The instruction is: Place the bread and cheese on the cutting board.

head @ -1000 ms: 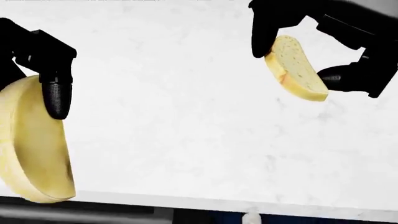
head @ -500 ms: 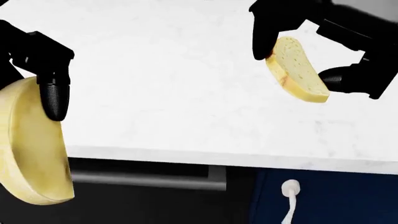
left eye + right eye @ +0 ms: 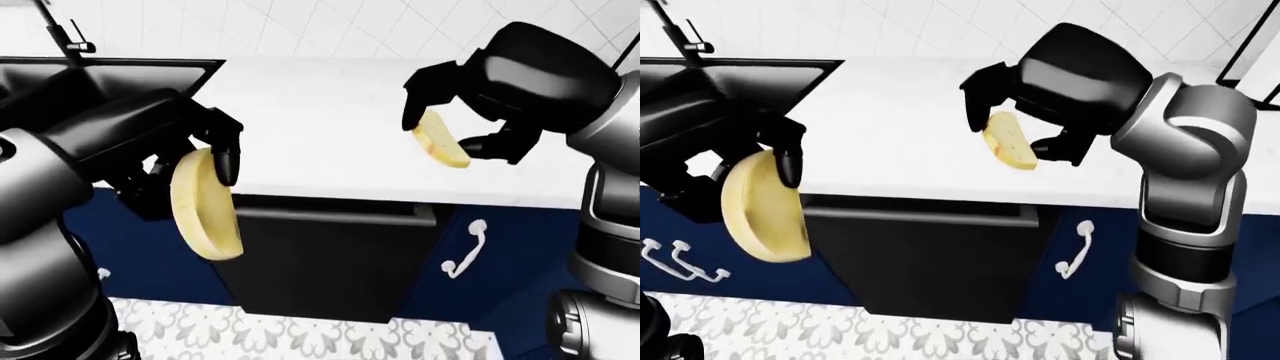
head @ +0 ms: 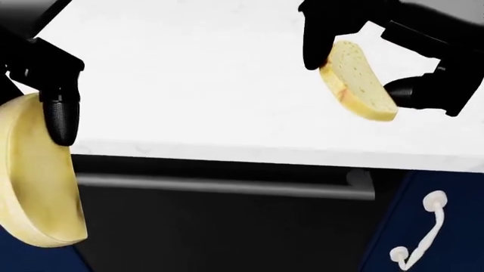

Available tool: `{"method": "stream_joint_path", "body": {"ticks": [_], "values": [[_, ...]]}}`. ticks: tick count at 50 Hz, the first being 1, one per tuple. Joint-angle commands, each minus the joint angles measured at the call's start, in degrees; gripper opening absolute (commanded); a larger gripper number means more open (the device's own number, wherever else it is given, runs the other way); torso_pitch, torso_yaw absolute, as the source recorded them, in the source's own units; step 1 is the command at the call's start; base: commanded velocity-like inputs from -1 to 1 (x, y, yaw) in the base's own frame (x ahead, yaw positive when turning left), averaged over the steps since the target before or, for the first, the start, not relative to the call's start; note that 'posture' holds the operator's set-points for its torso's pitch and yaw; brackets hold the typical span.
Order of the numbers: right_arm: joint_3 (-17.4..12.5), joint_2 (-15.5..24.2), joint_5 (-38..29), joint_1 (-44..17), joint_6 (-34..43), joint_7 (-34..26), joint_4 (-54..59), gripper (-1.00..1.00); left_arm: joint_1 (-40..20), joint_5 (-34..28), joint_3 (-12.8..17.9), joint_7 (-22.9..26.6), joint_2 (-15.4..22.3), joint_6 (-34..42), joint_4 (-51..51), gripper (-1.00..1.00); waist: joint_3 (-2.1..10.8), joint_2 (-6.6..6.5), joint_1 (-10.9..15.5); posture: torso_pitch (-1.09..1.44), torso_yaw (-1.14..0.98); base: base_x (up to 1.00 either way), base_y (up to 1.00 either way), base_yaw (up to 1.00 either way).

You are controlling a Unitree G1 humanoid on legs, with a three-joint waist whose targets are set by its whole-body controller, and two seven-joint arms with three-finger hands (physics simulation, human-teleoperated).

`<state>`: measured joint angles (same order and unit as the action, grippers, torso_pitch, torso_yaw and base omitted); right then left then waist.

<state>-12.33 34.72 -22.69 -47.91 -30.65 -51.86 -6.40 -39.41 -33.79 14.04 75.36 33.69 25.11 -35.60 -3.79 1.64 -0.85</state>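
My left hand [image 3: 190,176] is shut on a pale yellow half-wheel of cheese [image 3: 205,206], held on edge below the counter's rim at the left of the left-eye view. My right hand [image 4: 356,73] is shut on a slice of bread [image 4: 359,90], pinched between black fingertips [image 4: 314,54] above the white counter [image 3: 320,112] at the upper right. The slice hangs tilted, crumb side toward me. No cutting board shows in any view.
A black sink [image 3: 90,75] with a faucet [image 3: 65,34] is set in the counter at the upper left. Under the counter is a dark appliance front [image 3: 320,262] with a bar handle [image 4: 227,184], flanked by blue cabinets with a white handle [image 3: 465,247]. Patterned floor [image 3: 300,334] lies below.
The whole head view has shifted: the counter's edge has risen in the picture, and the appliance front and cabinet handle now show. Both hands keep their hold on cheese and bread.
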Motion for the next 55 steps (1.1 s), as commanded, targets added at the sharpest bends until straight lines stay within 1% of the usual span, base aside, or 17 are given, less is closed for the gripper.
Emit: {"method": "stream_joint_path", "body": {"ticks": [1,2,8,12,14,15,22,28,29,32,37,39,40,50,53,54,55], "values": [[-1.04,0.69,0.37,-1.22,0.14,0.86,-0.55,-1.00,-1.51,-0.19,0.70,-0.96,0.55,-0.21,-1.00,-1.00,1.11,0.20,-0.09,0.00,0.00,-0.05,0.52,0.00],[-1.05,0.71,0.35,-1.25,0.07,0.91,-0.44,-1.00,-1.54,-0.23,0.66,-1.00,0.51,-0.22,-0.96,-1.00,1.46,1.35,-0.05,0.00,0.00,-0.06,0.52,0.00],[-1.06,0.89,0.51,-1.46,0.08,0.89,-0.29,-1.00,-1.56,-0.27,0.73,-0.81,0.48,-0.12,-1.16,-1.00,2.48,1.12,0.29,0.00,0.00,-0.06,0.52,0.00],[-1.04,1.01,0.21,-1.75,-0.11,1.14,0.07,-1.00,-1.30,-0.21,0.88,-0.86,0.44,-0.15,-1.27,-1.00,1.18,-2.37,0.04,0.00,0.00,-0.03,0.52,0.00],[-1.03,1.09,0.40,-1.84,0.01,0.96,0.06,-1.00,-1.42,-0.15,0.92,-0.77,0.55,-0.06,-1.31,-1.00,2.69,-7.85,0.01,0.00,0.00,0.00,0.52,0.00],[-1.04,1.09,0.44,-1.91,0.06,0.96,0.08,-1.00,-1.36,-0.10,0.92,-0.85,0.54,-0.13,-1.25,-1.00,2.50,-6.21,0.01,0.00,0.00,0.00,0.52,0.00],[-1.05,1.14,0.40,-2.05,0.05,1.14,0.32,-1.00,-1.24,-0.05,0.91,-0.77,0.61,-0.08,-1.43,-1.00,0.74,-2.18,0.16,0.00,0.00,0.00,0.52,0.00],[-1.01,1.17,0.07,-2.06,-0.16,1.52,0.82,-1.00,-0.82,-0.11,0.91,-0.94,0.38,-0.34,-1.48,-1.00,1.18,1.82,-0.04,0.00,0.00,0.00,0.49,0.00],[-1.01,1.18,0.10,-2.05,-0.17,1.51,0.78,-1.00,-0.76,-0.10,0.94,-0.94,0.37,-0.36,-1.50,-1.00,1.35,0.26,-0.68,0.00,0.00,0.00,0.40,0.00],[-1.08,1.34,0.13,-2.13,-0.28,1.52,0.76,-1.00,-1.00,-0.15,0.92,-0.66,0.47,-0.01,-1.79,-1.00,2.26,1.21,0.06,0.00,0.00,0.00,0.39,0.00],[-1.02,1.49,0.15,-2.43,-0.54,1.58,1.11,-1.00,-0.70,-0.06,0.86,-1.27,0.26,-0.92,-1.06,-1.00,1.21,-2.34,0.22,0.00,0.00,0.00,0.40,0.00],[-1.02,1.54,0.23,-2.52,-0.55,1.51,1.15,-1.00,-0.71,-0.02,0.90,-1.31,0.26,-1.03,-0.93,-1.00,2.68,-7.67,0.27,0.00,0.00,0.00,0.40,0.00],[-1.00,1.55,0.23,-2.59,-0.57,1.51,1.23,-1.00,-0.79,-0.01,0.92,-1.31,0.31,-1.06,-0.84,-1.00,2.15,-5.56,0.40,0.00,0.00,0.00,0.42,0.00],[-0.91,1.51,0.04,-2.66,-1.00,1.70,1.83,-1.00,-1.34,0.19,1.02,-0.70,0.78,-0.15,-1.36,-1.00,0.88,-0.98,0.11,0.00,0.00,0.00,0.43,0.00],[-0.96,1.53,0.10,-2.59,-1.00,1.63,1.78,-1.00,-1.29,0.21,1.05,-0.63,0.79,-0.03,-1.51,-1.00,1.47,1.87,0.17,0.00,0.00,0.00,0.43,0.00],[-0.99,1.54,0.13,-2.59,-0.94,1.59,1.70,-1.00,-1.24,0.20,1.06,-0.63,0.79,-0.01,-1.56,-1.00,1.11,0.50,-0.40,0.00,0.00,0.00,0.43,0.00],[-1.02,1.56,0.15,-2.54,-0.95,1.59,1.67,-1.00,-1.20,0.18,1.05,-0.58,0.79,0.06,-1.67,-1.00,1.47,0.89,-0.23,0.00,0.00,0.00,0.43,0.00]]}}
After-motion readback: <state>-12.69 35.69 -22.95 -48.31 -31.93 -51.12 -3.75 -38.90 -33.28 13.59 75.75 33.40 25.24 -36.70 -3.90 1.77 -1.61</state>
